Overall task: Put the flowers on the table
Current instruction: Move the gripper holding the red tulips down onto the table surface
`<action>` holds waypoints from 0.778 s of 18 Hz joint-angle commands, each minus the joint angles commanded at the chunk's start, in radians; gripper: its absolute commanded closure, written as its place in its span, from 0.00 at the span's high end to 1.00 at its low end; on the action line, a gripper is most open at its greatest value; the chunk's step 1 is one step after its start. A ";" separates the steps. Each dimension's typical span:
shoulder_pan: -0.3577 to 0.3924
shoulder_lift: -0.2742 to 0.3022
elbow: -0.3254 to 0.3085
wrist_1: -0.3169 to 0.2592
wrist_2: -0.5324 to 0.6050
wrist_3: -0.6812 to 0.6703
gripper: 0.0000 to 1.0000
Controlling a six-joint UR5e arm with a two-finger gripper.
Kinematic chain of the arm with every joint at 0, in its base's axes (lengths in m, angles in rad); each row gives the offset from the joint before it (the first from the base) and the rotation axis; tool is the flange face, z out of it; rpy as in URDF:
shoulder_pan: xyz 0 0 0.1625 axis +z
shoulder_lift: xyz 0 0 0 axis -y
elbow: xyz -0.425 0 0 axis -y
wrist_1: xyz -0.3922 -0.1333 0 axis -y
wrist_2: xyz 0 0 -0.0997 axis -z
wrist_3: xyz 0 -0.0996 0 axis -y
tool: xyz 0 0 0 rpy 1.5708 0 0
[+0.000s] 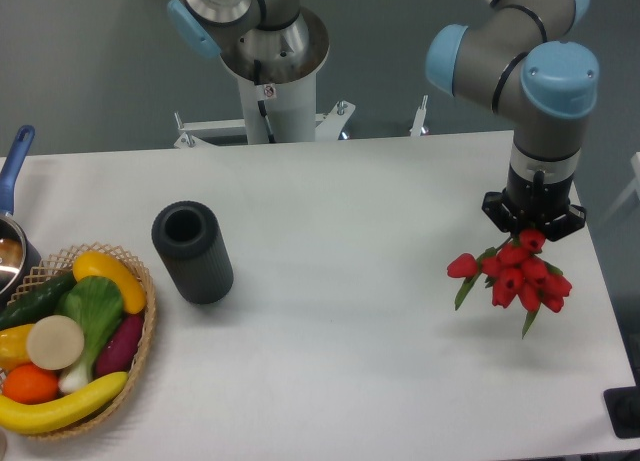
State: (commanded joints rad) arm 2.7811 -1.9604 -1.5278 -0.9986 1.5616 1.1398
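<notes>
The flowers are a small bunch of red tulip heads with green leaves, at the right side of the white table. My gripper points straight down right over the bunch. It looks shut on the stems, which are hidden under the wrist and the blooms. The red heads and leaves spread out towards the left and front from below the gripper. My fingertips are hidden behind the flowers, and I cannot tell whether the bunch touches the tabletop.
A dark grey cylinder lies on the table's left middle. A wicker basket of toy vegetables and fruit sits at the front left. A pot with a blue handle is at the left edge. The arm's base stands behind the table.
</notes>
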 joint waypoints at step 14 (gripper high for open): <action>-0.110 -0.049 -0.041 0.003 -0.009 -0.038 0.28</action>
State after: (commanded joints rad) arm 2.6708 -2.0095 -1.5692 -0.9956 1.5524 1.1014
